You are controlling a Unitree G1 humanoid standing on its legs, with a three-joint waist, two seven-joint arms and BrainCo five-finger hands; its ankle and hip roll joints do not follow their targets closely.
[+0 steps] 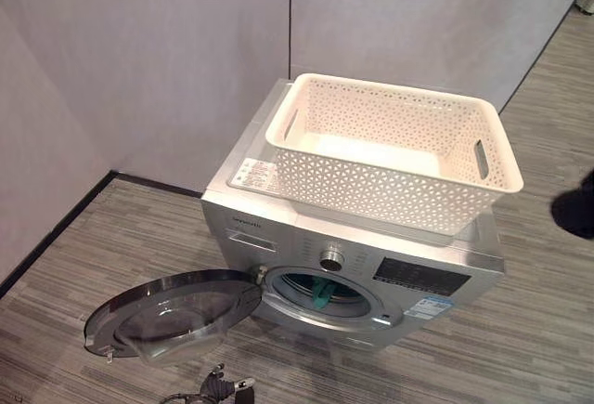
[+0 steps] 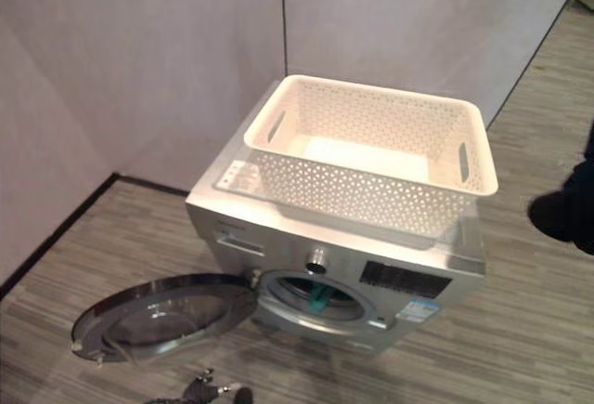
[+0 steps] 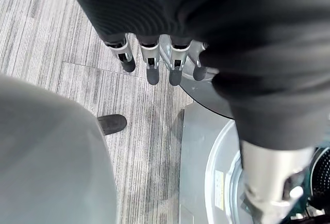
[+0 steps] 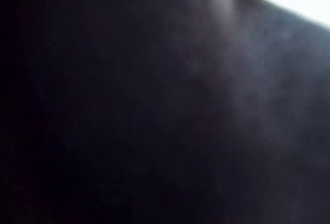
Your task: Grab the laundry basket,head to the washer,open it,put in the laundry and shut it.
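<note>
The cream perforated plastic laundry basket (image 1: 393,151) sits atop the silver front-loading washer (image 1: 278,228), whose round glass door (image 1: 172,313) hangs open. The left hand (image 3: 154,62) has its fingers fully spread, holding nothing; the right hand's state cannot be told.

Striped grey floor (image 1: 111,265) carries the washer (image 1: 306,255) — basket (image 1: 394,149) on top.

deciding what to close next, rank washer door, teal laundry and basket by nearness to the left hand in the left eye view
1. washer door, open, right by the left hand.
2. teal laundry, inside the washer.
3. laundry basket, on top of it.
</note>
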